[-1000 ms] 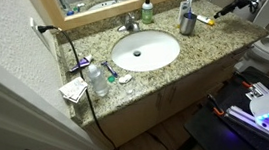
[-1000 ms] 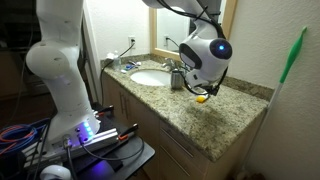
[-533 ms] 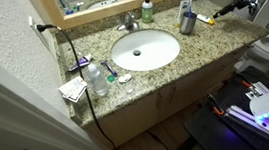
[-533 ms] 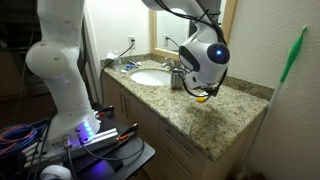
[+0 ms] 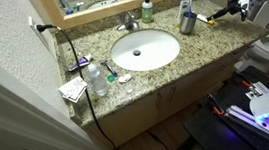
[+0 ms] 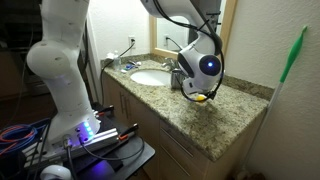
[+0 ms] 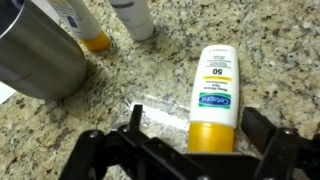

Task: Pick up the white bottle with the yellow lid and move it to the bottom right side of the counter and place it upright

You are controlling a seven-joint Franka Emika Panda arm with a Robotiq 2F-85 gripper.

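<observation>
Pincer (image 7: 192, 125) apart, astride the lying bottle (image 7: 214, 85) at its yellow lid — smooth white plastic; speckled worktop (image 7: 285, 70) open alongside.

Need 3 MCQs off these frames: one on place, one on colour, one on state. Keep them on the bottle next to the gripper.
1. In the wrist view, where is the grey metal cup relative to the white bottle with the yellow lid?
A. Upper left of it
B. Lower right of it
C. Stacked on it

2. What colour is the lid of that bottle?
A. Green
B. Yellow
C. Red

3. What state is the bottle in?
A. Upright in the sink
B. Lifted in a shut gripper
C. Lying flat on the counter, not gripped

Answers:
1 A: the cup fills the upper-left corner, while the bottle lies centre-right.
2 B: the end nearest the gripper is plainly yellow.
3 C: it lies label-up on the granite, and the fingers stand apart on either side of the lid.
</observation>
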